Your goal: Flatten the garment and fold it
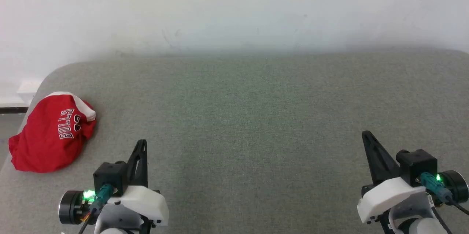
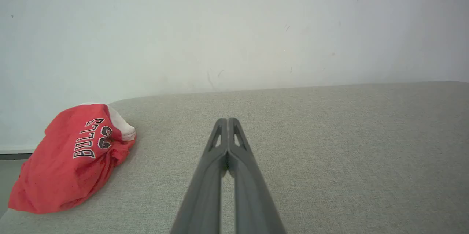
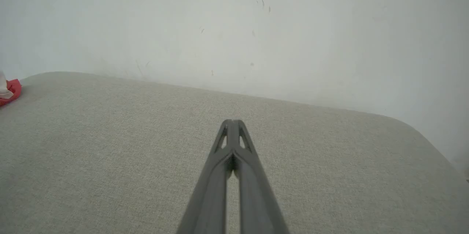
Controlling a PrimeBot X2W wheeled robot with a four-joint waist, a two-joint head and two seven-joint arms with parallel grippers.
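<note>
Jaws pressed together on left gripper and right gripper, both empty. Garment bunched in a red heap at left edge of worktop, lettering up, white stripe on far side. Likely light, limp, apt to drag and slide; best pinched at a loose hem, not the bulk. Left gripper near it, right well apart. Pale wall beyond.
</note>
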